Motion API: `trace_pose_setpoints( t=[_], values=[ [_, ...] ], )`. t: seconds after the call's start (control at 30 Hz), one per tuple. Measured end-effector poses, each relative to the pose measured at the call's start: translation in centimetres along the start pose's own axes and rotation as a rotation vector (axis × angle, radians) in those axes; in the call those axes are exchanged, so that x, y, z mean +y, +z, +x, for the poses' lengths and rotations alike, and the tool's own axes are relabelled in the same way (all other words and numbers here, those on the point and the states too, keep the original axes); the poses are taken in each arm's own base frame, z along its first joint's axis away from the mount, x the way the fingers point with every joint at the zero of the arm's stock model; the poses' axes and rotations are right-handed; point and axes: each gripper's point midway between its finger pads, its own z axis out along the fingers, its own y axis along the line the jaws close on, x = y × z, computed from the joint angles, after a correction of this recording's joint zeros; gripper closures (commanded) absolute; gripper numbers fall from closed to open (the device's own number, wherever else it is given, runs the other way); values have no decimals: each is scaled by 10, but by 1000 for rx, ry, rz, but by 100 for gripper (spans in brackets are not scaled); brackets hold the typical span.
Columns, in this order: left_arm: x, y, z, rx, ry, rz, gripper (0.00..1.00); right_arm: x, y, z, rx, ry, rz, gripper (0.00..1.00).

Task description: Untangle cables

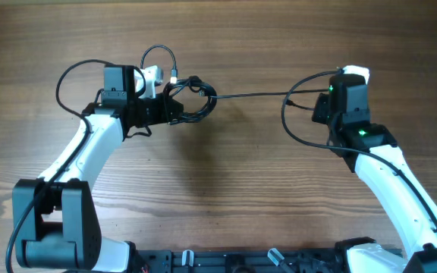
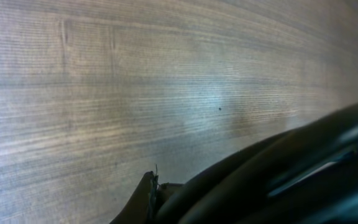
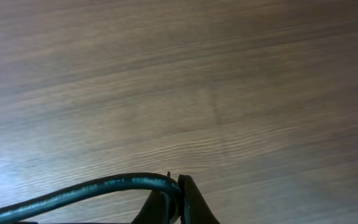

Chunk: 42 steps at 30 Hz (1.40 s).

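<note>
So the right fingers (image 3: 190, 202) are pinching the black cable (image 1: 256, 95), stretched straight across the wooden tabletop (image 1: 226, 182) to a tangled bundle (image 1: 197, 102) at the left fingers (image 2: 146, 198), which are gripping it.

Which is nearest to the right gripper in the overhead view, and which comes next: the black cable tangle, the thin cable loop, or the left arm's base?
From the right gripper:
1. Black cable tangle, mid-table, to its left.
2. Thin cable loop, just beyond the tangle, farther back.
3. Left arm's base, far front-left corner.
</note>
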Motion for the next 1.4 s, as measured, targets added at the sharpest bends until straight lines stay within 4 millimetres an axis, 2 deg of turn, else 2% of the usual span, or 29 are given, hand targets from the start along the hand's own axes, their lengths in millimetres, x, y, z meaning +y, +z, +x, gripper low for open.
trace_pose_setpoints(
  t=[0.07,0.17,0.23,0.3,0.37,0.4,0.43,0.47,0.5,0.53,0.57,0.63,0.67,0.7,0.73,0.77,0.8,0.83,0.93,1.0,1.03,1.1,1.17,1.27,1.4],
  values=[
    [10,-5,0,3,-55,-9,95,-2,0,4,15,-23,6,96],
    [18,-12,-3,-7,-110,9,96,9,0,7,35,-32,-58,96],
    [25,-17,-7,-21,-132,12,96,21,-1,12,69,-25,-163,87],
    [26,-21,-12,-40,-122,45,96,34,-3,15,102,-29,-288,87],
    [20,-30,-17,-58,-55,142,96,45,-8,19,134,-25,-410,89],
    [8,-35,-16,-55,13,225,94,51,-10,21,147,-28,-458,89],
    [-8,-40,-10,-44,88,329,92,58,-13,25,164,-31,-510,87],
    [-18,-43,-6,-41,140,389,90,64,-16,27,177,-30,-550,79],
    [-25,-47,-2,-38,181,439,86,68,-18,28,184,-32,-578,62],
    [-36,-52,2,-50,254,506,84,74,-22,29,188,-36,-618,54],
    [-40,-54,3,-59,289,531,76,78,-25,29,190,-36,-648,41],
    [-48,-54,5,-64,343,561,70,88,-32,24,170,-44,-723,35],
    [-53,-53,8,-61,369,575,67,98,-40,16,139,-48,-793,25],
    [-62,-49,13,-45,398,591,64,104,-45,10,113,-54,-836,21],
    [-67,-46,15,-41,423,598,61,112,-52,1,73,-64,-896,19],
    [-72,-44,17,-38,446,603,54,118,-59,-7,36,-74,-951,17],
    [-75,-43,18,-32,455,609,42,126,-71,-17,-10,-88,-1034,16],
    [-76,-42,19,-30,467,609,39,132,-80,-20,-26,-95,-1090,16],
    [-79,-40,21,-24,476,611,32,147,-107,-14,5,-108,-1252,17],
    [-80,-40,22,-23,480,613,11,162,-124,0,50,-144,-1331,16],
    [-79,-39,22,-21,477,606,11,166,-127,5,63,-158,-1341,16],
    [-68,-32,17,-17,452,526,20,170,-126,11,83,-167,-1323,16],
    [-43,-19,7,-9,370,347,20,168,-118,15,107,-154,-1282,16],
    [-15,1,5,11,315,84,20,166,-114,19,128,-144,-1256,16],
    [6,12,1,-14,215,-187,32,163,-112,33,210,-119,-1234,16]
  ],
)
